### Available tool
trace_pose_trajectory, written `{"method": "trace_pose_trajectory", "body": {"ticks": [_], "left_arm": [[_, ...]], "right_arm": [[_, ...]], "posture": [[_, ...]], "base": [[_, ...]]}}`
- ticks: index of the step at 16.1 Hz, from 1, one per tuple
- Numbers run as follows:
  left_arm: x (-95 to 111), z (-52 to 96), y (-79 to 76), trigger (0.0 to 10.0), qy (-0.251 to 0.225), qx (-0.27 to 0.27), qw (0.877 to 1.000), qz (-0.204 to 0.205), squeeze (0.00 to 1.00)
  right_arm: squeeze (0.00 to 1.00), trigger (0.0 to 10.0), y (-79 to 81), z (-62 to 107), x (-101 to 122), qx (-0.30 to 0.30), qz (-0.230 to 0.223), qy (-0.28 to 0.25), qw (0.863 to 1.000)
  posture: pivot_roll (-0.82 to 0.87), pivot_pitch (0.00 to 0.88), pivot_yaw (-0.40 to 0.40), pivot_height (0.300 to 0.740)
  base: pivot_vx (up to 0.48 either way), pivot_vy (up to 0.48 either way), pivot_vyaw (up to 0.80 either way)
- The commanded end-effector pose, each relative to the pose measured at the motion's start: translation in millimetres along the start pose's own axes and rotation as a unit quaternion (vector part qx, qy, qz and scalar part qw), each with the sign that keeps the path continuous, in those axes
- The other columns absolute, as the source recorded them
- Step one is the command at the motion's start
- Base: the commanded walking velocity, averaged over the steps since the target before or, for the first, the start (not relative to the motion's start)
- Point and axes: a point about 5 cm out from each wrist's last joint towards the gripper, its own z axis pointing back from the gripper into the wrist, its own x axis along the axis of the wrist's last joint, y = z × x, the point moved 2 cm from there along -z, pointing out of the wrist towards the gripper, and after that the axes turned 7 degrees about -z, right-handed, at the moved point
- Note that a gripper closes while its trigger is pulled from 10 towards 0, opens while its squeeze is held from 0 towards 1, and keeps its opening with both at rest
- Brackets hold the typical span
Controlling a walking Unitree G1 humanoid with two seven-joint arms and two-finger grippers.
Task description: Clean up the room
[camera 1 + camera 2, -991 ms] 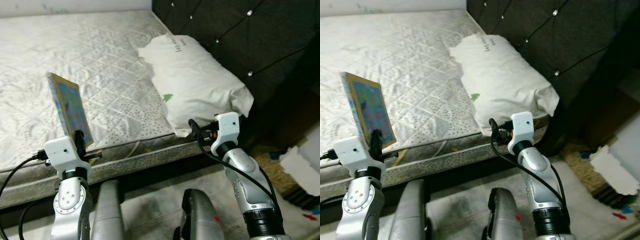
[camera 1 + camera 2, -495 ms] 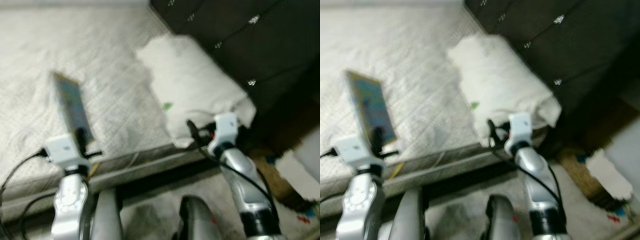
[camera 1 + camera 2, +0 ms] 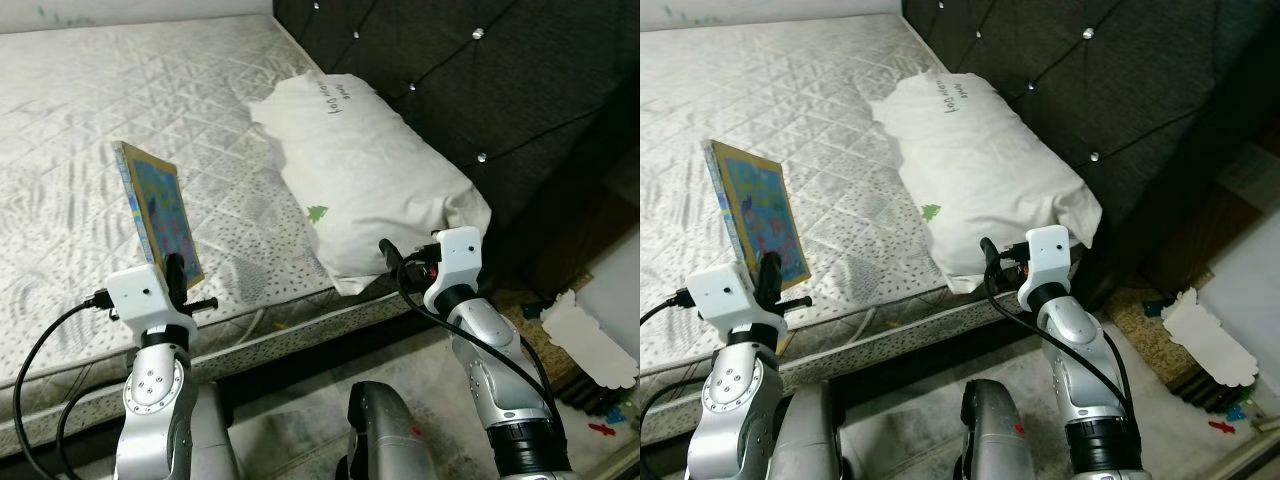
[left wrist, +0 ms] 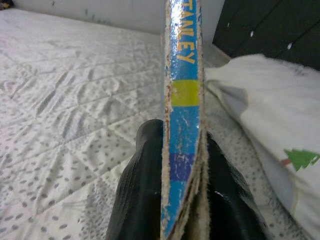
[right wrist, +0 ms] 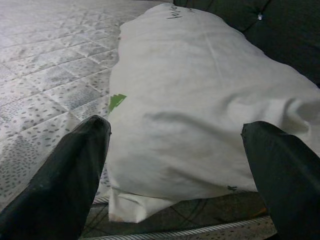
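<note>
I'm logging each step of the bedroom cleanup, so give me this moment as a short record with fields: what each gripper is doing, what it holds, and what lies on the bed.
left gripper: shut on the book, above the mattress edge
book: thin, blue cover, held upright
right gripper: open, facing the pillow
pillow: white, lying on the mattress beside the headboard
mattress: quilted, bare
headboard: dark, tufted

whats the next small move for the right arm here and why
Probably ease the right gripper forward onto the near end of the white pillow. Its fingers stand wide open and aimed at that end, which hangs over the mattress edge, and nothing is between them yet. The left gripper is already shut on the book, held upright over the mattress, so it is occupied.
</note>
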Motion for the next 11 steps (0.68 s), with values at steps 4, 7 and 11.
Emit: {"method": "trace_pose_trajectory", "body": {"ticks": [4,7,11], "left_arm": [[10,-4.0,-5.5,10.0,-0.025,-0.010,1.000,0.007,0.00],[5,-4.6,-8.7,10.0,-0.011,-0.010,1.000,0.014,0.00],[2,-14.8,-18.3,10.0,0.000,-0.021,0.999,0.035,0.00]], "right_arm": [[0.00,10.0,-1.9,1.0,3,0.000,0.002,-0.006,1.000],[0.00,10.0,-1.7,0.8,3,0.001,0.001,-0.006,1.000],[0.00,10.0,-2.6,0.5,4,-0.001,0.003,-0.006,1.000]], "posture": [[-0.06,0.052,-0.061,0.587],[-0.06,0.052,-0.063,0.587],[-0.06,0.056,-0.069,0.587]], "base": [[0.360,0.000,0.00],[0.000,0.000,0.00],[0.000,0.000,0.00]]}}
